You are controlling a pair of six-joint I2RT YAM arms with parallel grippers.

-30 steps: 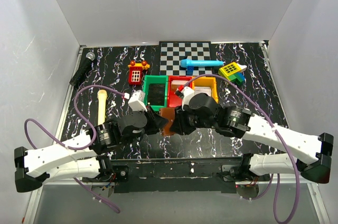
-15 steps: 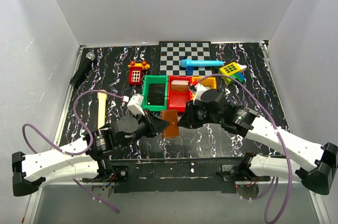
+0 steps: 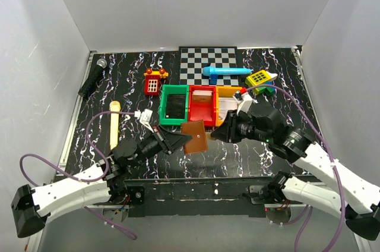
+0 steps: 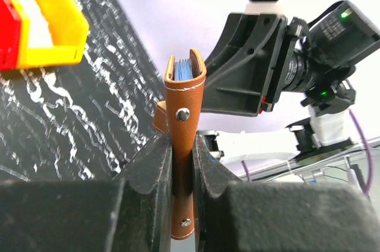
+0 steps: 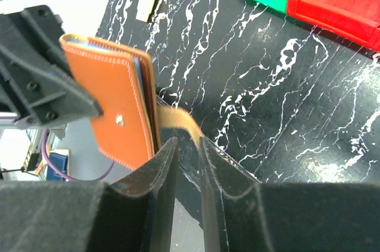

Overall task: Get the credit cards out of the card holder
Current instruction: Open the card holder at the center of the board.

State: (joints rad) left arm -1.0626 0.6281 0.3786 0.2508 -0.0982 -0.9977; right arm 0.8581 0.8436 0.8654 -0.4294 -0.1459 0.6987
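Tabletop: black, white-veined marbled tabletop (image 3: 124,82) between white walls is carrying the toys and bins.
Card holder: flat brown leather-like card holder (image 3: 195,138) (image 4: 186,100) (image 5: 113,112) is hanging in the air over the near part of the tabletop, between the two arms. It is standing on edge and folded shut.
Cards: blue edges of the credit cards (image 4: 182,69) are peeking out of its upper end.
Strap: brown snap strap (image 5: 178,118) is dangling loose toward the right arm.
Left end effector: left end effector (image 3: 178,141) (image 4: 183,166) is clamping the card holder's lower half between both fingers.
Right end effector: right end effector (image 3: 217,135) (image 5: 185,145) is sitting just beside the card holder with its jaws drawn close. The strap's tip is lying at their mouth, and I cannot tell whether it is being pinched.
Step in hand: probably opening the card holder so the cards are reachable.
Doing it well: the left grip should be staying low, clear of the card edges. The right side should be pulling the flap away gently, not twisting the card holder out of the clamp.
Nearby: red plastic bin (image 3: 191,106) and green plastic bin (image 3: 163,106) are standing just behind, offering a place to drop cards.
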